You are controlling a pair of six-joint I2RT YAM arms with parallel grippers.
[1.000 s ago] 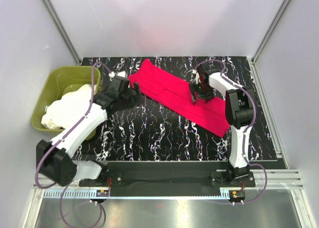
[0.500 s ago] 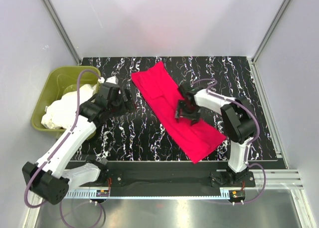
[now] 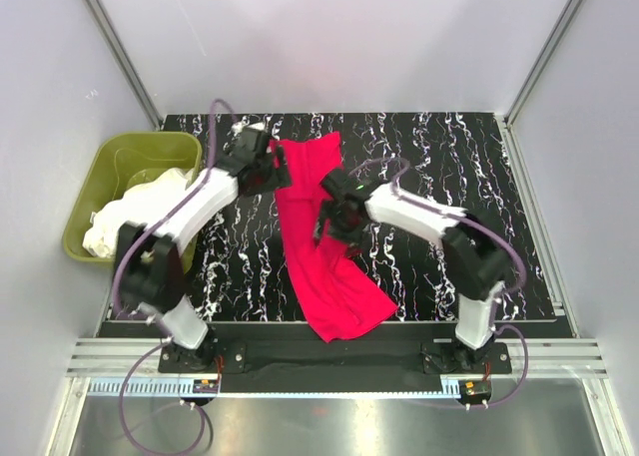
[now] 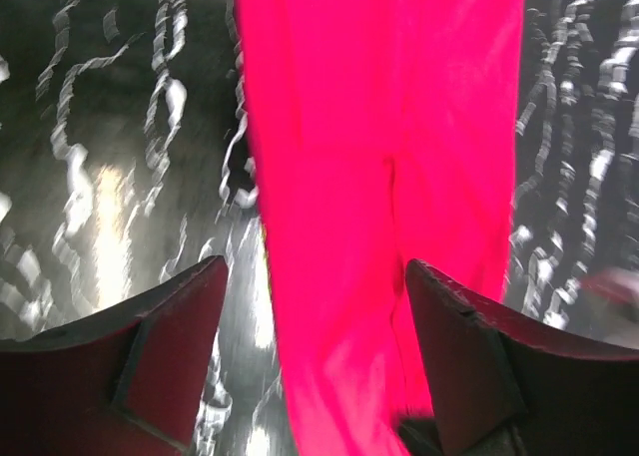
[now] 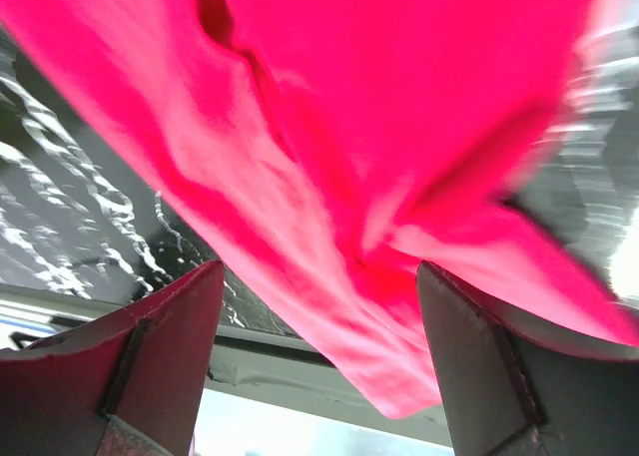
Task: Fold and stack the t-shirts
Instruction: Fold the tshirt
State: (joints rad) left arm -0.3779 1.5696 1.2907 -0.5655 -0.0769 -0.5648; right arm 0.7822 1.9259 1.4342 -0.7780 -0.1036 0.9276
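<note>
The crimson-red t-shirt (image 3: 318,251) lies as a long folded strip on the black marbled table, running from the far middle to the near edge. My left gripper (image 3: 272,167) is open at the strip's far left edge; in the left wrist view (image 4: 315,266) the red cloth (image 4: 379,127) lies between and ahead of the spread fingers. My right gripper (image 3: 334,217) is open over the middle of the strip; in the right wrist view (image 5: 319,266) the red cloth (image 5: 399,107) fills the space ahead. White t-shirts (image 3: 135,217) lie heaped in the tub.
The olive-green plastic tub (image 3: 95,172) stands at the left, on the table's edge. The near end of the red strip reaches the table's front edge (image 3: 399,326). White walls and metal frame posts close in the back and sides.
The red shirt has swung from a diagonal across the table to nearly lengthwise, its near end now at the front edge. The left gripper moved to the shirt's far end; the right gripper moved left.
</note>
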